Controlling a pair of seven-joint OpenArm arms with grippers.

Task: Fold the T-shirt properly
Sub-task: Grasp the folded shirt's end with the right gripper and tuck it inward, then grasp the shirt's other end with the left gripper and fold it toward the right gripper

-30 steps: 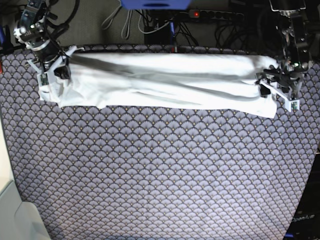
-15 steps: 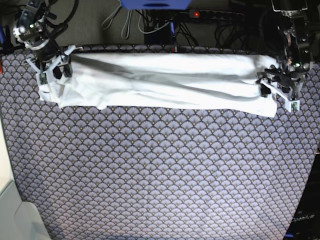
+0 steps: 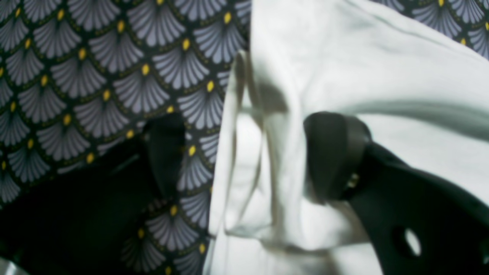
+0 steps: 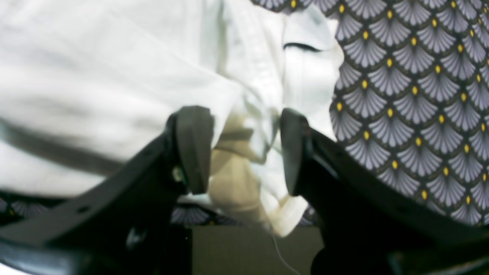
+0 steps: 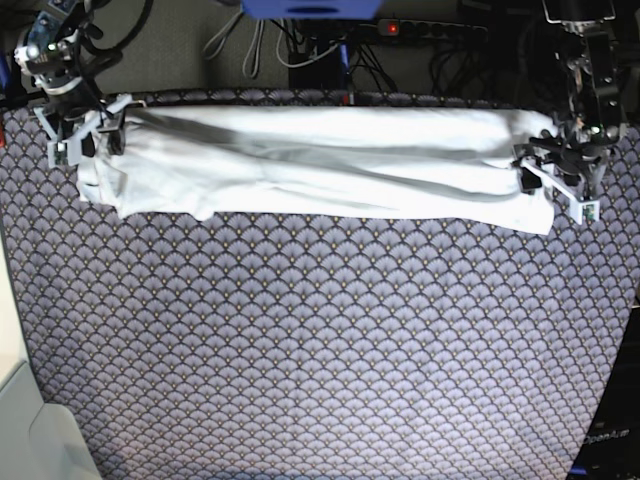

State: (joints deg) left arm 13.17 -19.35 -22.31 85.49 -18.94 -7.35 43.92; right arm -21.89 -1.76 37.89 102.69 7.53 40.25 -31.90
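Right gripper [image 4: 244,152] sits at the far corner of the scallop-patterned cloth [image 5: 320,340], jaws spread, a bunched fold of the T-shirt [image 5: 320,165] loose between the pads and neither pad pressing it. Over on the other end, the left gripper [image 3: 248,152] hangs low with its jaws wide too, straddling the shirt's edge: one finger [image 3: 336,152] on white fabric, the other over the pattern. That shirt lies folded into a long, rumpled white band stretched along the cloth's far side.
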